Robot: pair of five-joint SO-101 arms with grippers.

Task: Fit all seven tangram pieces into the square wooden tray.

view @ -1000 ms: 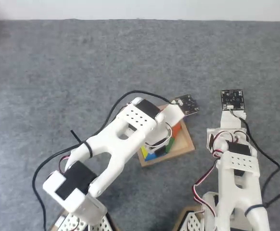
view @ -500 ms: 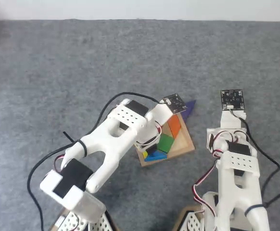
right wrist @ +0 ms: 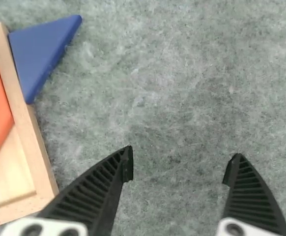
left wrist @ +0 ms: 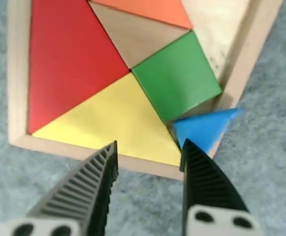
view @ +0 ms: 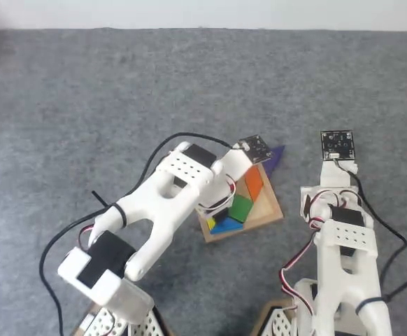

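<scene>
The wooden tray (view: 247, 229), just right of centre in the high view, holds the red triangle (left wrist: 69, 59), yellow triangle (left wrist: 113, 118) and green square (left wrist: 177, 78). The light blue triangle (left wrist: 204, 129) lies across its rim, and the dark blue triangle (right wrist: 40, 49) sits on the grey mat (right wrist: 182, 73) beside its upper corner. In the last second the left gripper (left wrist: 149, 147) has shifted slightly leftward, still partly covering the tray, and hangs part open and empty at its edge, while the right gripper (right wrist: 182, 156) is unchanged, spread over the mat. At least two pieces appear unplaced.

two arms, both grippers open.
the left arm (view: 165, 206) stretched forward and angled toward the right arm (view: 345, 241), which was also stretched forward. the left gripper (left wrist: 149, 147) pointed down with fingers parted; the right gripper (right wrist: 181, 156) pointed down with fingers spread wider.
</scene>
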